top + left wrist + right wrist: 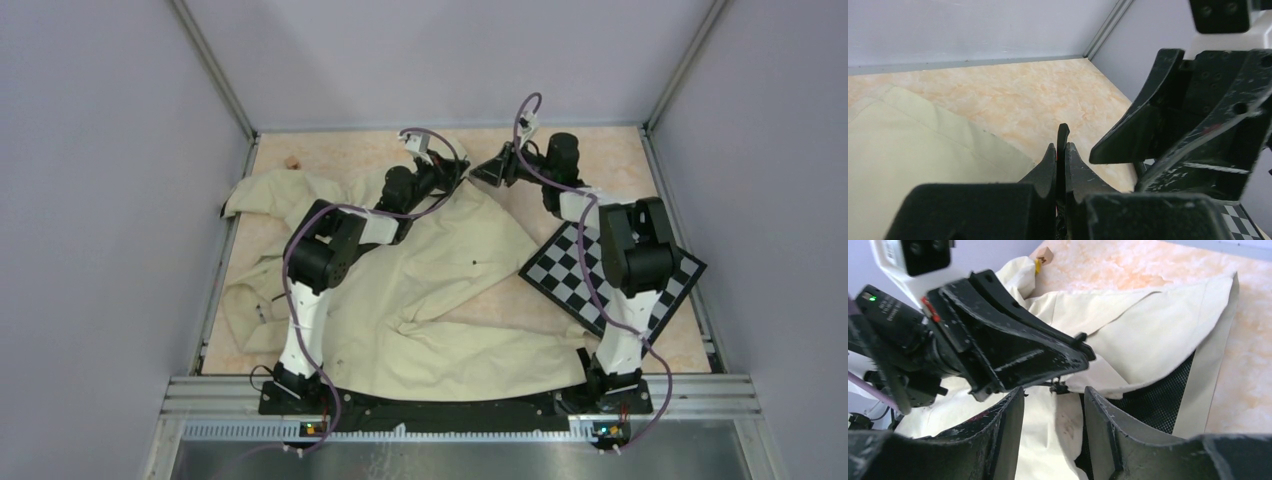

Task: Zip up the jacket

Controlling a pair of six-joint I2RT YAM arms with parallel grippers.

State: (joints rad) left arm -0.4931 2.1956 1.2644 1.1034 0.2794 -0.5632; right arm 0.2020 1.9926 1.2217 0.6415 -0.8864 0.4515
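Pinching a black tab (1063, 136), left fingers (1047, 167) sit before parted, empty right fingers (1004, 440); checkerboard (566, 268) nearby.

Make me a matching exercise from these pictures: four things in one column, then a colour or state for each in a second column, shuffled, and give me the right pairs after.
Column one:
1. jacket
2. checkerboard
3. left fingers
4. right fingers

Column two:
A. apart, nothing between them
B. cream, wrinkled
C. shut on a thin black tab
D. black and white squares

Pairs: 1-B, 2-D, 3-C, 4-A
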